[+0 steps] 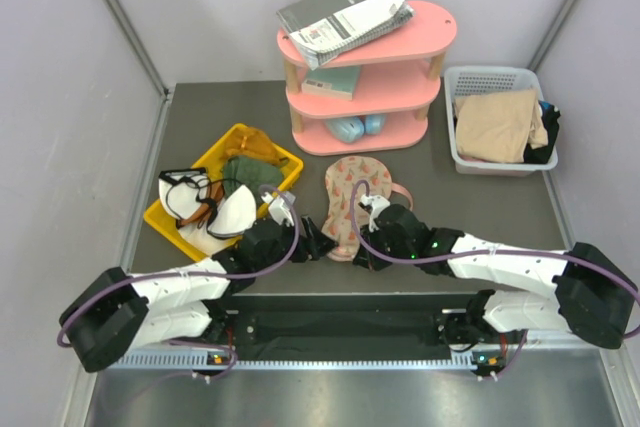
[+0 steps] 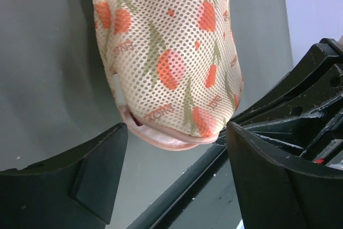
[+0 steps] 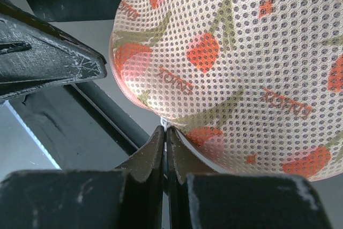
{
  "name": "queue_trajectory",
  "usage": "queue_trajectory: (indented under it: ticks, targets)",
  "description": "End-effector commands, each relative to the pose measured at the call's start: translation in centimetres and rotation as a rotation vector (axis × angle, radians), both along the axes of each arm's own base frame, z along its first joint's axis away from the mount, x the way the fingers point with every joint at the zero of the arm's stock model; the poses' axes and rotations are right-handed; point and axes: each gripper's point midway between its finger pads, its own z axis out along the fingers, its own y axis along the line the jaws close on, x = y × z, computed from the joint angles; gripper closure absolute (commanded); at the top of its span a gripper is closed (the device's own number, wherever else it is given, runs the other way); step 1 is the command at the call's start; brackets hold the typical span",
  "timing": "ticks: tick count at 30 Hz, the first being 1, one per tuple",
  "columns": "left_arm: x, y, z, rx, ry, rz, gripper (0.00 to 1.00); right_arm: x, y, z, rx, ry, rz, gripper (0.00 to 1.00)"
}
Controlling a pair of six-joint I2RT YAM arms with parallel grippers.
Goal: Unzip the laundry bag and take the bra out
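cream mesh fruit-print oval laundry bag ctr of top view | L gripper wide open astride bag's near tip, holds nothing | R gripper pinched shut at seam, zip pull? can't tell | zip looks mostly closed, bra not visible | unzip + removal both left

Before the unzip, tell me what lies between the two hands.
The near end of the laundry bag lies between the left hand and the right hand, in the top view.
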Motion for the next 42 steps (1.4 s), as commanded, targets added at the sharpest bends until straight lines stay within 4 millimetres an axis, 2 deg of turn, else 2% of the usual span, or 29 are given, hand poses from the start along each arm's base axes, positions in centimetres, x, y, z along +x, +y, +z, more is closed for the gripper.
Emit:
queue_trajectory:
  ticks: [1, 10, 16, 19, 24, 25, 27, 28, 31, 32, 34, 35, 42]
  targets:
    - [0.0, -1.1, 1.1, -0.082, -0.01, -0.009, 0.26, 0.9, 1.9, 2.9, 0.081, -0.058, -0.003, 1.0]
    - [0.4, -0.3, -0.6, 0.002, 0.033, 0.048, 0.26, 1.0, 1.9, 3.1, 0.085, -0.063, -0.004, 1.0]
    - [0.5, -0.6, -1.3, 0.009, 0.056, 0.05, 0.24, 1.0, 2.1, 3.2, 0.088, -0.064, -0.003, 1.0]
    - [0.5, -1.0, -1.2, -0.022, 0.051, 0.049, 0.26, 1.0, 2.1, 3.2, 0.089, -0.064, -0.003, 1.0]
    - [1.1, -1.2, -1.0, -0.035, 0.04, 0.068, 0.39, 1.0, 2.1, 3.1, 0.088, -0.061, -0.006, 1.0]
    - [1.2, -1.3, -0.7, -0.045, 0.033, 0.07, 0.48, 1.0, 2.1, 3.2, 0.09, -0.061, -0.004, 1.0]
    - [1.3, -1.4, -0.7, -0.051, 0.033, 0.071, 0.54, 1.0, 2.2, 3.2, 0.092, -0.064, -0.003, 1.0]
    - [1.4, -1.5, -0.6, -0.055, 0.03, 0.073, 0.63, 1.0, 2.2, 3.2, 0.091, -0.061, -0.004, 1.0]
    - [1.5, -1.6, -0.5, -0.055, 0.028, 0.072, 0.79, 1.0, 2.1, 3.2, 0.093, -0.062, -0.008, 1.0]
    - [2.0, -1.3, -0.4, -0.049, 0.017, 0.1, 0.89, 1.0, 2.0, 3.2, 0.092, -0.064, -0.009, 1.0]
    - [2.1, -1.2, -0.3, -0.043, 0.01, 0.108, 0.97, 1.0, 1.9, 3.1, 0.085, -0.063, -0.013, 1.0]
    - [2.2, -1.0, -0.2, -0.036, 0.005, 0.118, 1.0, 1.0, 1.8, 3.1, 0.081, -0.066, -0.017, 1.0]
    - [2.9, 0.0, 0.5, 0.009, -0.039, 0.157, 1.0, 1.1, 1.3, 2.6, 0.054, -0.059, -0.03, 1.0]
